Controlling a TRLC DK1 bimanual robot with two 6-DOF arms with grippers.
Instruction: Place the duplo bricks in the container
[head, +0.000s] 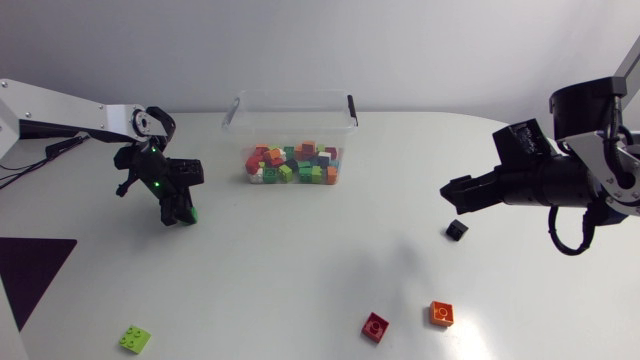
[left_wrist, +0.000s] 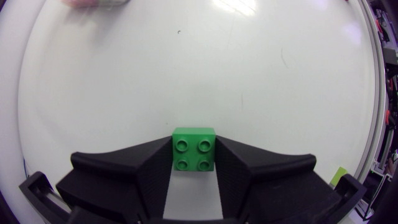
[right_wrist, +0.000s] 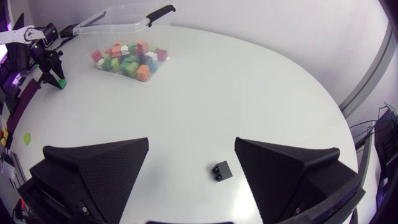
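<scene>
A green brick is being pinched from both sides by the two fingers of the left gripper. Its four round bumps are being shown to the left wrist view. In the head view this gripper is being held over the table, to the left of the container. Whether the brick is being lifted off the table cannot be told.

The clear container is being filled with many small bricks of mixed colours. They are being held at its bottom.

The right gripper is being held with its fingers spread wide, and nothing is being touched by them. A black brick is being left on the table just under and ahead of it, a bit nearer to one finger. In the head view the black brick is being seen below the right gripper.

Three more bricks are being left at the near side of the table: a red brick, an orange brick just beside it, and a light green brick well apart from them.
</scene>
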